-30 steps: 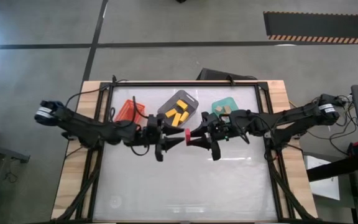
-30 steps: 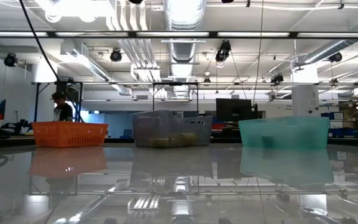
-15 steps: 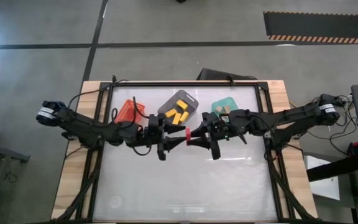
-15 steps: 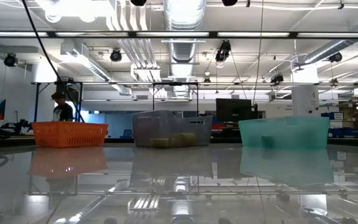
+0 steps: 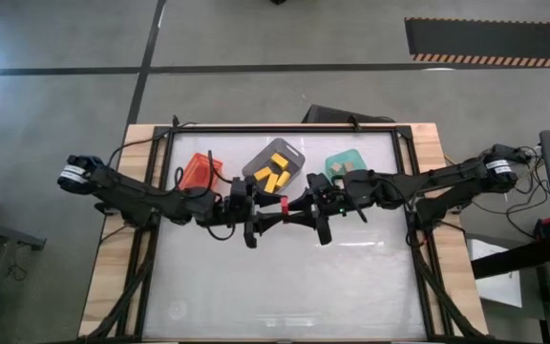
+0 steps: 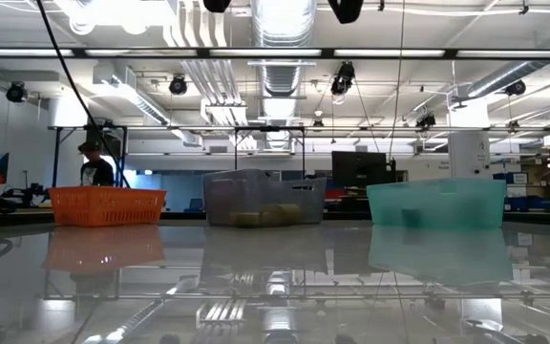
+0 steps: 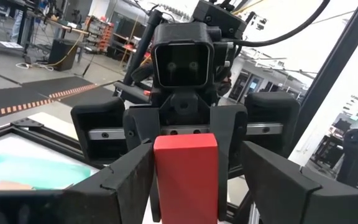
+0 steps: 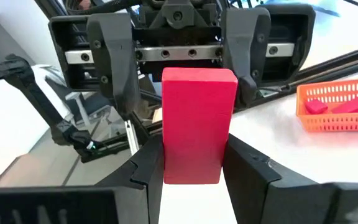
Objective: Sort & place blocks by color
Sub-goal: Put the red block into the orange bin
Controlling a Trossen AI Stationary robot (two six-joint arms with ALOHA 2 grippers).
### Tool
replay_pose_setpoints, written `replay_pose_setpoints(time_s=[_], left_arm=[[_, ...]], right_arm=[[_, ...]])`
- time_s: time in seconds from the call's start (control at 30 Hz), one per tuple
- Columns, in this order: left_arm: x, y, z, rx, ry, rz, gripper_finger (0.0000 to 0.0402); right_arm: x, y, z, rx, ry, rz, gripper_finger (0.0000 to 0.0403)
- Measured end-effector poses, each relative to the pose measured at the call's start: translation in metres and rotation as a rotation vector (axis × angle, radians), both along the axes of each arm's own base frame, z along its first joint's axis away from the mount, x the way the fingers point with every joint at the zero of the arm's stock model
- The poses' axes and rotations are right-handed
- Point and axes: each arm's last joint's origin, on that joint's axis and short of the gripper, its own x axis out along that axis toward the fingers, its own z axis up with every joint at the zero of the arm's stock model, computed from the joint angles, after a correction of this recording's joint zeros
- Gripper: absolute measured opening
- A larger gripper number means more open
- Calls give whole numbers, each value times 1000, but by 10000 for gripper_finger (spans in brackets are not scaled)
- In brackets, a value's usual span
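Observation:
A red block [image 5: 284, 204] hangs in the air above the table's middle, between my two grippers, which face each other. My right gripper [image 5: 295, 208] [image 8: 196, 167] is shut on the red block [image 8: 197, 121]. My left gripper [image 5: 271, 214] [image 7: 194, 165] is open. Its fingers stand wide on either side of the red block's free end [image 7: 186, 174], and a gap shows on at least one side. Other red blocks [image 8: 337, 106] lie in the orange bin [image 5: 199, 172]. Yellow blocks [image 5: 274, 170] lie in the grey bin and tan blocks [image 5: 344, 169] in the green bin. My right gripper pinches the red block between its two fingers [image 8: 149, 168], at the block's lower part, on the block's two long side faces. The fingers come level from the table's right, across the block. The block is lifted clear and stands upright.
Three bins stand in a row at the table's far side: orange bin [image 6: 108, 205], grey bin [image 6: 264, 199] [image 5: 261, 177], green bin [image 6: 437, 203] [image 5: 330, 162]. The glossy near half of the table [image 5: 285, 287] lies open. A person [image 6: 92, 162] stands far off in the room.
My right gripper has carried the red block toward the table's left, bringing its free end between my left gripper's open fingers. Both grippers have sunk a little, their undersides now dipping into the top of the low view.

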Motion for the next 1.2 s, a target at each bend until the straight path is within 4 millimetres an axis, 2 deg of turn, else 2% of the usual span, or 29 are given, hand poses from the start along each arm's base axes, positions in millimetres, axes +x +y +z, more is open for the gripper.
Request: replay_pose_setpoints(time_s=[0.23,0.57,0.83,1.03,1.2], left_arm=[[0,0,-1,4,13,1,209],[4,1,-7,10,34,6,120],[5,7,-7,17,40,32,120],[-4,28,-6,-20,165,172,120],[-33,60,-22,-125,469,339,122]], right_arm=[[1,0,-1,-14,-1,5,120],[1,0,-1,-31,-1,7,123],[-1,-6,-5,-43,47,-9,227],[-12,-19,1,-65,179,-42,266],[-21,-32,9,-92,308,-84,268]])
